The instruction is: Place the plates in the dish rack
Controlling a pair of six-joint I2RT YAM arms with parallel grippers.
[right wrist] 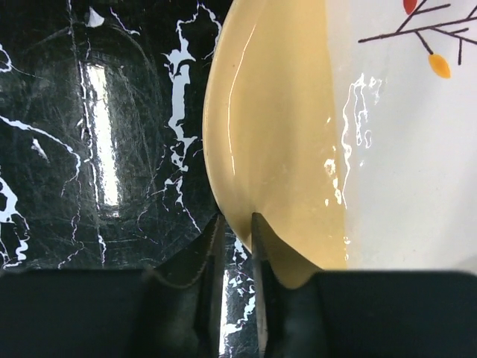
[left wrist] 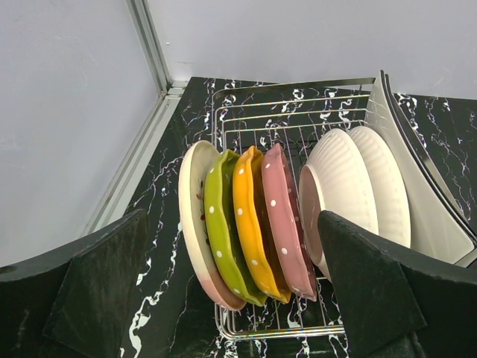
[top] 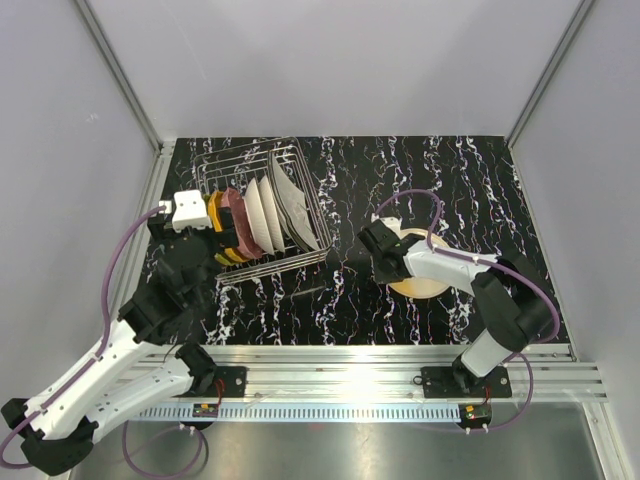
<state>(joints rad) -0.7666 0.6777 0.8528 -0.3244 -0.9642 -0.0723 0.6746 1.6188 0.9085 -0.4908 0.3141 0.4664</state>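
1. Black marble-look tabletop (top: 400, 170), veined in white, fills the overhead view. Pale grey walls and aluminium corner posts box it in, and an aluminium rail (top: 330, 362) along the near edge carries both arm bases.
2. Overhead again, the wire dish rack (top: 245, 157) sits at the far left of the table. Its plates stand on edge in a row, so the wires hold them apart and upright.
3. One cream plate (top: 425, 286) lies flat on the right, well apart from the rack and partly under the right arm. By my reading it is the only one not yet loaded.
4. The left gripper (top: 205, 216) hovers just beside the rack's near left end, probably parked clear of the other arm's path.
5. From the left wrist, its jaws are spread wide and hold nothing. Between them stand a brown-rimmed plate (left wrist: 191, 216), a lime-green plate (left wrist: 218, 224), an orange plate (left wrist: 246, 216) and a pink plate (left wrist: 279, 216), leaning together.
6. Beyond those are two ribbed white plates (left wrist: 339, 186) and a large squarish plate (left wrist: 428, 209) against the right wall.
7. From the right wrist, the right gripper (top: 383, 250) has its fingers (right wrist: 261, 298) drawn close together at the cream plate's glossy rim, one on each face, likely to lift it by the edge. I cannot tell whether they actually pinch it.
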